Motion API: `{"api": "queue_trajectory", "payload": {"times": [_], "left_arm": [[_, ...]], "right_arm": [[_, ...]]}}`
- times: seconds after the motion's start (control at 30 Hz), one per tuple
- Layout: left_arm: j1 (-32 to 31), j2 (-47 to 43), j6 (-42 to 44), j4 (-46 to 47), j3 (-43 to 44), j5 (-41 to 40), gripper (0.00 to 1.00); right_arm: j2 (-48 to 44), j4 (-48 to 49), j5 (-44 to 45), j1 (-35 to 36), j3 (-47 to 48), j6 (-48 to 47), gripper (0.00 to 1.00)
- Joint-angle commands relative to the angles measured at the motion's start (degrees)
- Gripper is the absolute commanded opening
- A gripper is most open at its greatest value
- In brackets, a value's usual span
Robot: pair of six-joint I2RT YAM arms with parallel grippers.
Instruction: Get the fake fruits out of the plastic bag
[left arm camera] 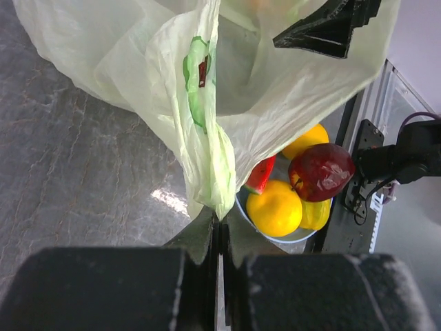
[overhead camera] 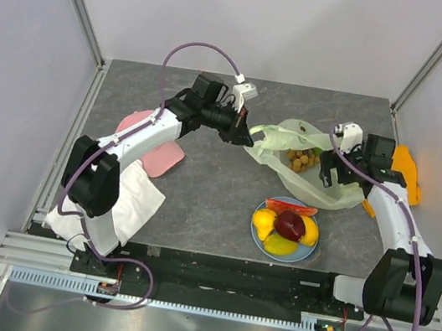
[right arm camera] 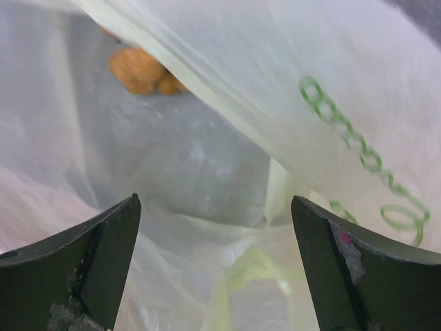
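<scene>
The pale yellow-green plastic bag (overhead camera: pixel 330 197) lies at the middle right of the table, its mouth held up. My left gripper (overhead camera: pixel 243 133) is shut on the bag's left handle; in the left wrist view the twisted handle (left arm camera: pixel 210 165) runs down into the closed left gripper (left arm camera: pixel 220 219). A brown clustered fake fruit (overhead camera: pixel 300 157) sits inside the bag. My right gripper (overhead camera: pixel 327 176) stands open at the bag's right side, and in its own view the right gripper (right arm camera: pixel 215 207) faces the bag film (right arm camera: pixel 207 158) with the brown fruit (right arm camera: pixel 141 72) behind it. Nothing is between its fingers.
A light-blue plate (overhead camera: pixel 257 238) in front of the bag carries a dark red apple (overhead camera: pixel 289 224), yellow fruits (overhead camera: pixel 264 221) and a watermelon slice (overhead camera: pixel 290 208). A pink cloth (overhead camera: pixel 163 156) and a white folded cloth (overhead camera: pixel 135 198) lie at the left. An orange object (overhead camera: pixel 406 175) lies at the right edge.
</scene>
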Motion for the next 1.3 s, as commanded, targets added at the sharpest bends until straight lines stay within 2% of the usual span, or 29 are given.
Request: {"api": "queue_trajectory", "payload": {"times": [0.0,0.23,0.43,0.67,0.97,1.13,1.27], "left_arm": [[-1.6,2.4,0.9,0.8,3.7,0.6,0.02],[-2.6,2.8,1.7,0.7,4.1,0.1,0.02],[-2.7,2.9,1.9,0.6,3.5,1.5,0.02],[-2.7,3.7,2.3,0.3,3.9,3.5,0.02],[-4.1,4.1,1.6,0.2,2.5,7.3,0.02],[-6.2,3.9,1.5,-0.2,1.6,8.6,0.02],[-6.8,3.5,1.5,-0.1,1.8,7.9,0.02]], "right_arm": [[8.2,2.4,-2.9,0.6,1.9,1.3,0.98],[18.0,9.1,-2.4,0.5,9.7,2.4,0.98],[24.2,10.5,-2.4,0.5,15.7,3.9,0.98],[28.9,13.1,-1.7,0.5,19.9,9.9,0.98],[37.2,18.2,-0.7,0.8,25.5,22.5,0.98],[41.1,17.9,-4.5,1.0,32.1,26.6,0.98],[42.8,14.1,-3.1,0.8,34.6,26.3,0.98]]}}
